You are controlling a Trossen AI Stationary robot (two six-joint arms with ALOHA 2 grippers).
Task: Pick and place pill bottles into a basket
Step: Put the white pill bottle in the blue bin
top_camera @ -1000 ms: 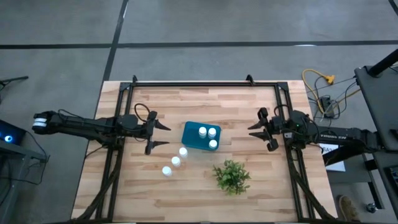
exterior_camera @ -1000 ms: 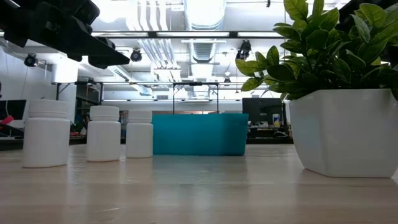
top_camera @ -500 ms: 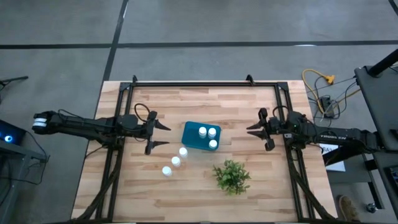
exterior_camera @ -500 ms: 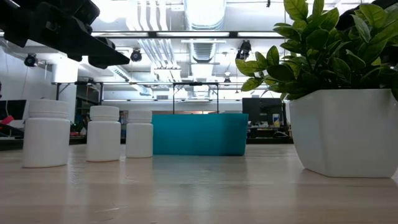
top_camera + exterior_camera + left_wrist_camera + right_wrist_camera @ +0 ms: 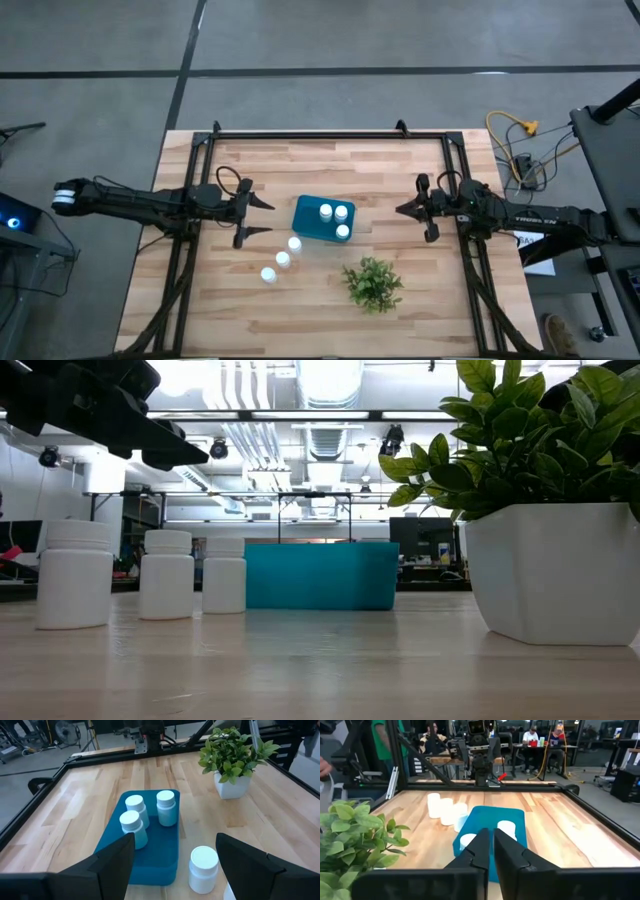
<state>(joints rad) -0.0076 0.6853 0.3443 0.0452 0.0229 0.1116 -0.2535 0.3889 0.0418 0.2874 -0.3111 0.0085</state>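
Observation:
The teal basket (image 5: 312,222) sits mid-table with three white pill bottles (image 5: 341,213) standing upright in it. Three more pill bottles (image 5: 283,259) stand on their bases in a slanting row on the wood by the basket's near left corner, also seen in the low view (image 5: 167,575). My left gripper (image 5: 270,218) hovers open left of the basket, nothing between its fingers (image 5: 112,862). My right gripper (image 5: 400,210) hangs shut to the right of the basket, its fingers (image 5: 485,845) closed on nothing and pointing level at it.
A small green plant in a white pot (image 5: 373,283) stands near the table's front, right of the loose bottles, and looms large in the low view (image 5: 550,570). A black frame (image 5: 330,135) borders the table. People sit at desks beyond the table (image 5: 535,735).
My right gripper has shut: its fingers stood apart a second ago and now meet, with nothing between them. It has kept its place right of the basket. The bottles, the basket and my left gripper have stayed still.

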